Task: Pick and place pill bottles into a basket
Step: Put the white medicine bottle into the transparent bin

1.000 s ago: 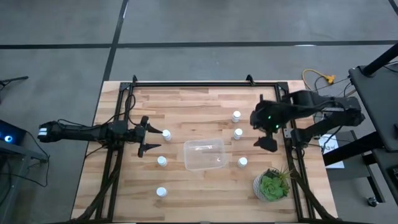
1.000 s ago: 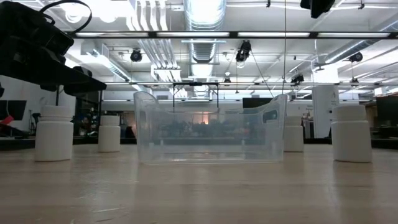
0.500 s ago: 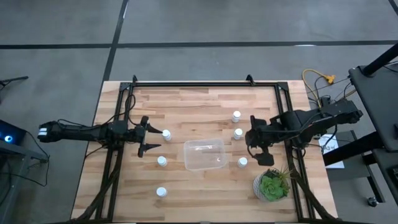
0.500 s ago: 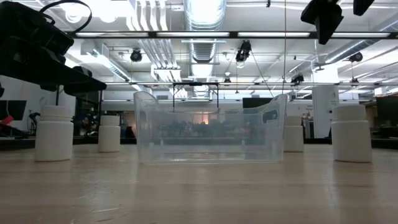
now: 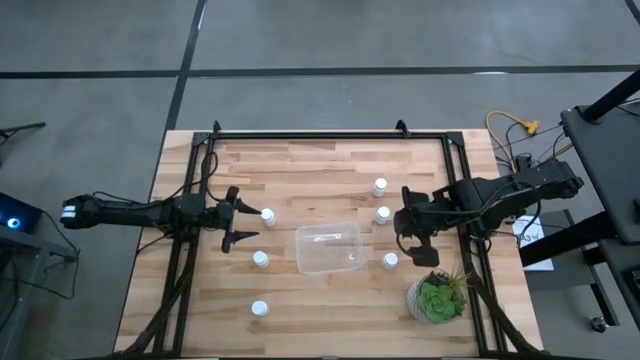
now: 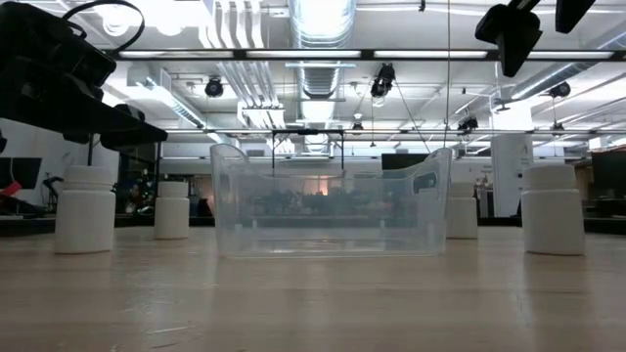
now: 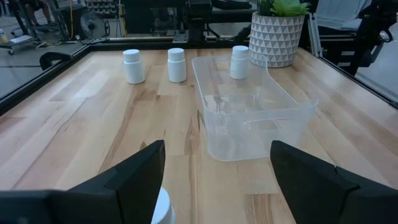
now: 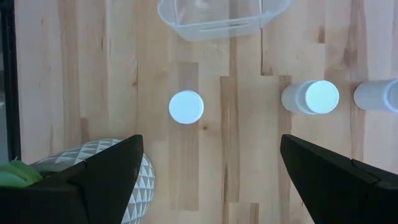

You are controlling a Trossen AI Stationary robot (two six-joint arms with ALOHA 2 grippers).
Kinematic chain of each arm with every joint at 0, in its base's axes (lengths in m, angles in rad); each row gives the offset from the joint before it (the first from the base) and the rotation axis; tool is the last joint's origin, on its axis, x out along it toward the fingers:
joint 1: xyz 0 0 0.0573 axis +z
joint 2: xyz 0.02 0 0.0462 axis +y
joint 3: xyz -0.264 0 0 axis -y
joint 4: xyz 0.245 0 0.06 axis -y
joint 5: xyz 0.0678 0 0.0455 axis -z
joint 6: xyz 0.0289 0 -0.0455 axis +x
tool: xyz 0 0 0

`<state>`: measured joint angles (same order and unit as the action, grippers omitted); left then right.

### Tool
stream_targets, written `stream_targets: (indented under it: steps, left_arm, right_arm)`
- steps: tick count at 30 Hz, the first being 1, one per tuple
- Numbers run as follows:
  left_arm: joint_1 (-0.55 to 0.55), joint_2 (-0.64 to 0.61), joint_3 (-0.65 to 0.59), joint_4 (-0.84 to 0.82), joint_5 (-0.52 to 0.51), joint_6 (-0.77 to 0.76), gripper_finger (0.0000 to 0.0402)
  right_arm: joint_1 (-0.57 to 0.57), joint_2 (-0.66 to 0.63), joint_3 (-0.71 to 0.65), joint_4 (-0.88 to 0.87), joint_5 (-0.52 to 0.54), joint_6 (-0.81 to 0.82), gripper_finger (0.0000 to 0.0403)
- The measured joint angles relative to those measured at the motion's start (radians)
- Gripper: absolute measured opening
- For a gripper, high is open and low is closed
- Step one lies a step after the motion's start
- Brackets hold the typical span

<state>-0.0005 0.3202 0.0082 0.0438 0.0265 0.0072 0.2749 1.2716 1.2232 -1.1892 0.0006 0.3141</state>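
Six white pill bottles stand upright on the wooden table around the clear basket [image 5: 328, 247]: three to its left, three [image 5: 380, 186] [image 5: 383, 214] [image 5: 390, 261] to its right. My left gripper [image 5: 240, 215] is open and level, its fingers above the table and just short of the far left bottle, whose cap [image 7: 161, 208] shows between them. My right gripper [image 5: 412, 232] is open and points down, high over the table beside the near right bottle [image 8: 186, 106]. It also shows at the top of the low view [image 6: 514, 29].
A green plant in a patterned white pot [image 5: 437, 297] stands at the near right, close to my right gripper and the near right bottle. Black frame rails [image 5: 180, 270] run along the table's left, right and far sides.
My right gripper has moved toward the table's near edge and a little left, coming lower toward the near right bottle beside the basket, then held still. My left gripper and all the bottles have stayed where they were.
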Motion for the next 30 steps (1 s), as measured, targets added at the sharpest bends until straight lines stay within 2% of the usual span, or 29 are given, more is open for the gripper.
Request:
stream_targets:
  steps: [9,27,30]
  left_arm:
    - [0.0,0.0,0.0,0.0,0.0,0.0,0.0274]
    - [0.0,0.0,0.0,0.0,0.0,0.0,0.0274]
    - [0.0,0.0,0.0,0.0,0.0,0.0,0.0274]
  right_arm:
    - [0.0,0.0,0.0,0.007,0.0,0.0,0.0368]
    - [0.0,0.0,0.0,0.22,0.003,-0.003,0.0368]
    - [0.0,0.0,0.0,0.228,0.003,-0.049,0.0368]
